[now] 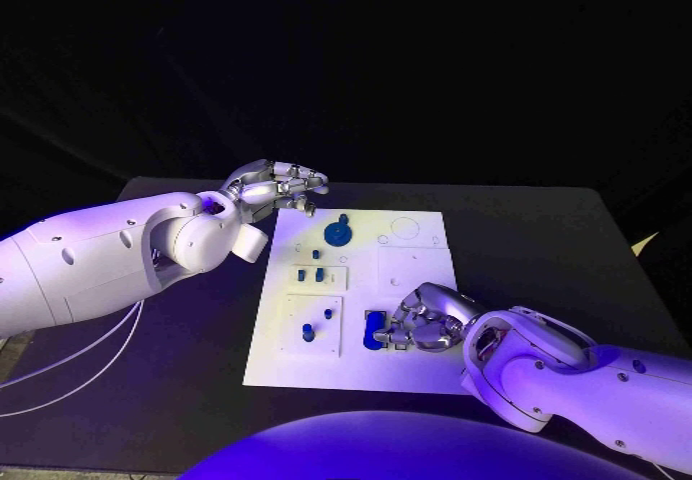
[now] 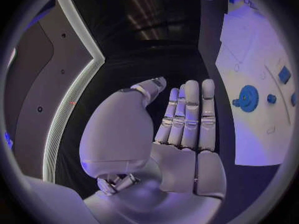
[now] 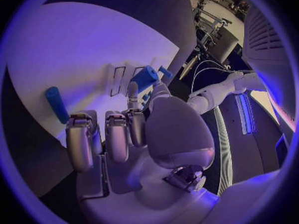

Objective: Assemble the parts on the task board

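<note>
Black tabletop carries the flat white rectangular task board [image 1: 418, 370], the landmark for all positions below. Head view: the small blue plastic parts lie on the board; a round blue gear [image 1: 338, 235] sits near the board's far edge, small blue pegs [image 1: 309, 274] stand in a recessed panel nearer the board's middle, and an elongated blue block [image 1: 375, 328] lies toward the board's near edge. The silver right hand [image 1: 424, 320] rests over that block with its fingers curled around it; whether they actually clamp it cannot be told in this view. The silver left hand [image 1: 281, 185] hovers at the board's far left corner, holding nothing. Left wrist view: the left hand [image 2: 181, 134] is flat, fingers straight and side by side, nothing between them; the gear [image 2: 248, 98] and a square blue part [image 2: 284, 74] lie on the board [image 2: 249, 144] beyond it. Right wrist view: the right hand [image 3: 124, 134] has fingers bent toward the board [image 3: 69, 59], with a blue block [image 3: 145, 77] at the fingertips and a blue cylindrical peg [image 3: 56, 104] lying apart. Handling judgement: the parts appear rigid, light moulded plastic, probably smooth and liable to slip or tip. Take the block across its long curved sides; take the gear by its rim.
</note>
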{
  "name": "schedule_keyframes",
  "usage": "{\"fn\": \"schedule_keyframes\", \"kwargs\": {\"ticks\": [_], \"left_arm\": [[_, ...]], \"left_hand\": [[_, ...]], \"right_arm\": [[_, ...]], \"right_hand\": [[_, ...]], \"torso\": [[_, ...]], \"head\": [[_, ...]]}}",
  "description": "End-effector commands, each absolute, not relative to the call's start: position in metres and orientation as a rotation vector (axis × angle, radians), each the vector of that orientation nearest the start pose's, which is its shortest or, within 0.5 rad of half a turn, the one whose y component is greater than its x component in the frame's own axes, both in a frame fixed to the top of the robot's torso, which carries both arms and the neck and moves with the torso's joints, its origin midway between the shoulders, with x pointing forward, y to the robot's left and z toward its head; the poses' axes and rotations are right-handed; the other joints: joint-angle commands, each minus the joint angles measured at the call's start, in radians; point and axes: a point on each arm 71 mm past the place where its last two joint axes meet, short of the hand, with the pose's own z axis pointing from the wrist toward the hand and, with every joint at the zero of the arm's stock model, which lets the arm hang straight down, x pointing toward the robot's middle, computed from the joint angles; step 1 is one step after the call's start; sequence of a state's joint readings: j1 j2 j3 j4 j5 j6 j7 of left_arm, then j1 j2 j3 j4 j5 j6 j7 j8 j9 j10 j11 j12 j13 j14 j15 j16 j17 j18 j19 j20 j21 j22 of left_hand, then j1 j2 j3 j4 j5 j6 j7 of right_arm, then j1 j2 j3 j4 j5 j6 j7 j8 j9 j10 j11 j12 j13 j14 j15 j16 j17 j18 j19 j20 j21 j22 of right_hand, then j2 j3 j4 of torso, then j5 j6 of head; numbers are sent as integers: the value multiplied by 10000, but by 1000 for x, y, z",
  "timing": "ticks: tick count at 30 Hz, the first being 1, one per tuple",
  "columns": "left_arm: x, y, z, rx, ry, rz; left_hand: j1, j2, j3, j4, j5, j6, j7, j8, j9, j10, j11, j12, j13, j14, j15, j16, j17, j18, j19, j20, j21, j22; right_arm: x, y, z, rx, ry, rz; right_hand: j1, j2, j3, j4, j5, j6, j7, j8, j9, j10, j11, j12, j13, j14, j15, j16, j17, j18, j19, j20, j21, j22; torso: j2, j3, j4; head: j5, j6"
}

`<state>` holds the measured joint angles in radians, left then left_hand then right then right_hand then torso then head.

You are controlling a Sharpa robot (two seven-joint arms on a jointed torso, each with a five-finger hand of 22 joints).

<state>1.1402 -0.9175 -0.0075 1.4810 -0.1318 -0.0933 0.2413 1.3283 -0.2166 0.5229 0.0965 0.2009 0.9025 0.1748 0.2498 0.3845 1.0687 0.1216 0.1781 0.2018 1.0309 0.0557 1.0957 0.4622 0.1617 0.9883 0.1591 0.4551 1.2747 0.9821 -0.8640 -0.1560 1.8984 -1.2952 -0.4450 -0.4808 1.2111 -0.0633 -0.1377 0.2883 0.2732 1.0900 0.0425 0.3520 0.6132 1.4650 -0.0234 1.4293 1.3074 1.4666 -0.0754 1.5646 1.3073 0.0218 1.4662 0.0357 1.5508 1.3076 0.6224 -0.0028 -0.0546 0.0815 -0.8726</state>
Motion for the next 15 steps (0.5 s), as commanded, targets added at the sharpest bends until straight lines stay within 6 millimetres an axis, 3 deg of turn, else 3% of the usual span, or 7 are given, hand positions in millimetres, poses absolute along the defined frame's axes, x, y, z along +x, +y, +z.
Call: {"fn": "schedule_keyframes", "kwargs": {"ticks": [1,15], "left_arm": [[482,244,-204,-10686,16653,-15281],[482,245,-204,-10696,16648,-15259]], "left_hand": [[-112,13,-28,-22,-55,-77,-22,34,9,-75,-2,43,-11,-60,-21,-18,-9,171,55,3,-46,-9],[-112,13,-28,-22,-55,-77,-22,34,9,-75,-2,43,-11,-60,-21,-18,-9,171,55,3,-46,-9]], "right_arm": [[339,-131,-280,1636,20824,7446],[345,-133,-286,1440,21006,6930]], "right_hand": [[100,-7,-62,2,-6,62,-23,38,22,266,-45,52,1444,1042,-83,62,2635,-182,975,-59,51,2585],[769,239,-92,-27,30,118,-111,83,146,315,-123,118,1519,1042,-153,62,2635,-191,991,-123,86,2596]], "torso": [[4,-4,14],[6,-19,11]], "head": [[-18,0],[-10,0]]}}
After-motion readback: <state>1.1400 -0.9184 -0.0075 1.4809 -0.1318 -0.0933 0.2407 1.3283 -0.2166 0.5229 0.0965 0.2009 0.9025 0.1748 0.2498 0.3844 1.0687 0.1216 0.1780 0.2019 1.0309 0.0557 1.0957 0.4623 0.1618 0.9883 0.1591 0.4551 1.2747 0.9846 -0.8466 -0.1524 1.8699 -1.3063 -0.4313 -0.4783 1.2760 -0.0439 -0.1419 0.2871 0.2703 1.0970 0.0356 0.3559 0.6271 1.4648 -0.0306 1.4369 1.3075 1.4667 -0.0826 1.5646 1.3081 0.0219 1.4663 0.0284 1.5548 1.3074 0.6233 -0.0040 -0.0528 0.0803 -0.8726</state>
